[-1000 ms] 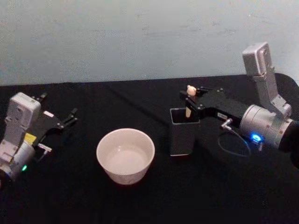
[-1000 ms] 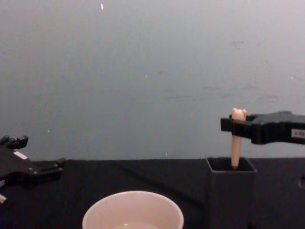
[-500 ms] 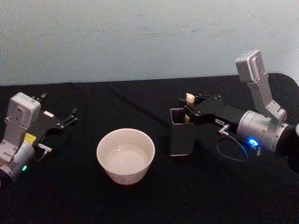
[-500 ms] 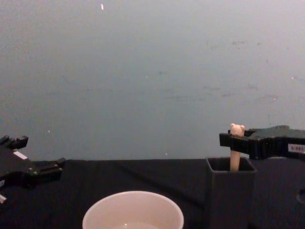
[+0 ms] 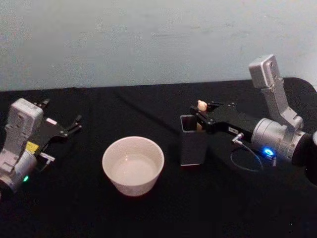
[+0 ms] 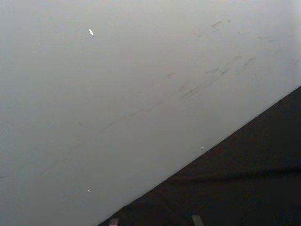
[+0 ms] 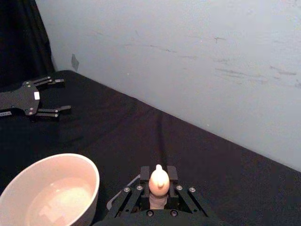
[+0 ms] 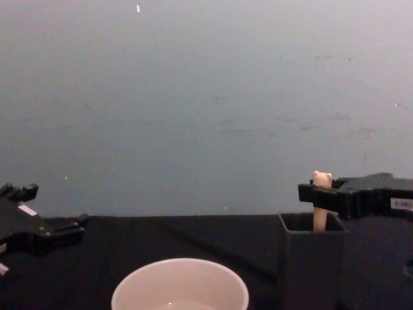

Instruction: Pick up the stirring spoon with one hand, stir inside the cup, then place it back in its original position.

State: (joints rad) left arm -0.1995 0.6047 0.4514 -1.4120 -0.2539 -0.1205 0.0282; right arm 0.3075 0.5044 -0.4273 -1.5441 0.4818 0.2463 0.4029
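The right gripper (image 5: 202,115) is pinching the pale handle of the stirring spoon (image 5: 201,107) just under its bear-head knob, directly above the mouth of the dark holder (image 5: 193,146). In the chest view the spoon (image 8: 320,202) stands upright with its lower part inside the holder (image 8: 312,265), so only the knob and a short piece of handle rise over the rim. The cup (image 5: 132,165) sits beside the holder, on the side toward the robot's left arm, and the two do not touch. The left gripper (image 5: 73,125) rests far beyond the cup from the holder, with its fingers spread, idle.

The risk I see is in the release. If the fingers open while the bowl is not resting on the bottom, the spoon may drop and lean against a wall. If the gripper pulls away sideways, it may catch the knob and tip the thin-walled holder toward the cup.
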